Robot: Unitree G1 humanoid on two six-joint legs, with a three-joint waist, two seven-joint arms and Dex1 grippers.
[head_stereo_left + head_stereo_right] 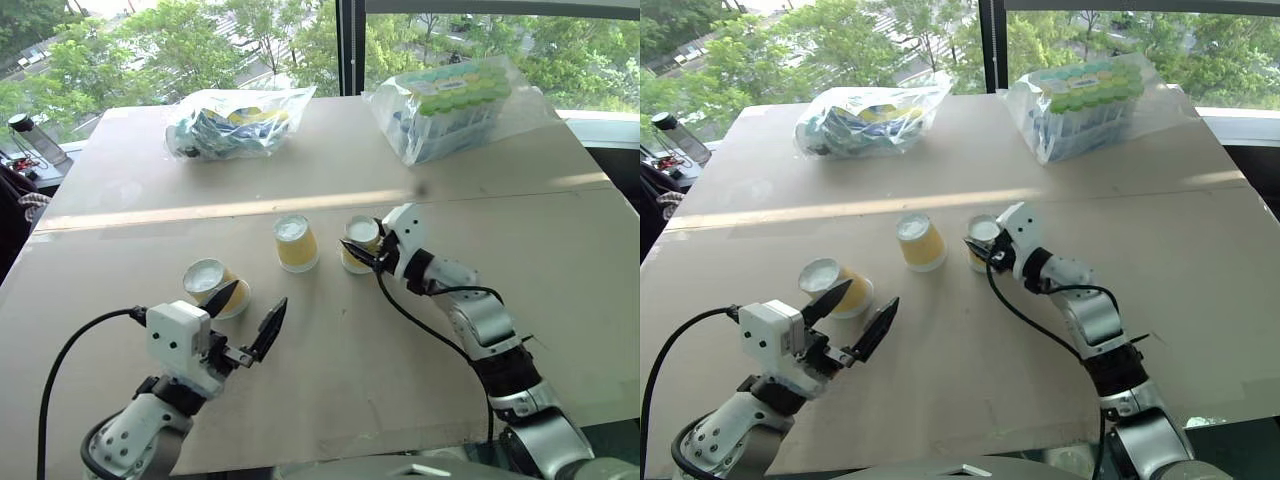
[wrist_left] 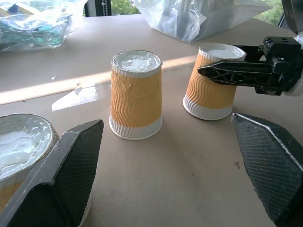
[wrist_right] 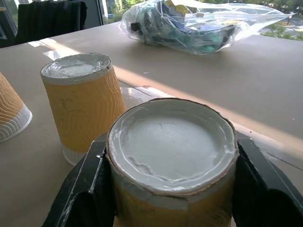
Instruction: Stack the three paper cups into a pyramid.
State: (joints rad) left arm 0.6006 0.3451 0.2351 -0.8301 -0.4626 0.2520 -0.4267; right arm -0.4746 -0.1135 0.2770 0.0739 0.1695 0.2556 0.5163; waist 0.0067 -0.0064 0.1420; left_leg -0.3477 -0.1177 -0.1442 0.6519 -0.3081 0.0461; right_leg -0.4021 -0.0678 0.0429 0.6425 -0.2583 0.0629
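While its two fingers clamp a yellow cup [image 1: 360, 243] at mid-table, the right gripper [image 1: 368, 250] holds it upside down just right of the middle cup [image 1: 296, 243]. Nearer left, the left gripper [image 1: 250, 315] gapes empty beside the third cup [image 1: 213, 285].

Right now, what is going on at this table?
The right gripper has its jaws shut on one yellow ribbed paper cup, upside down, beside a second upside-down yellow ribbed paper cup on the brown cardboard tabletop. A third yellow ribbed paper cup sits apart, by the left gripper, whose jaws are open and empty. No pyramid yet. Two clear plastic bags of packaged goods lie at the far edge.
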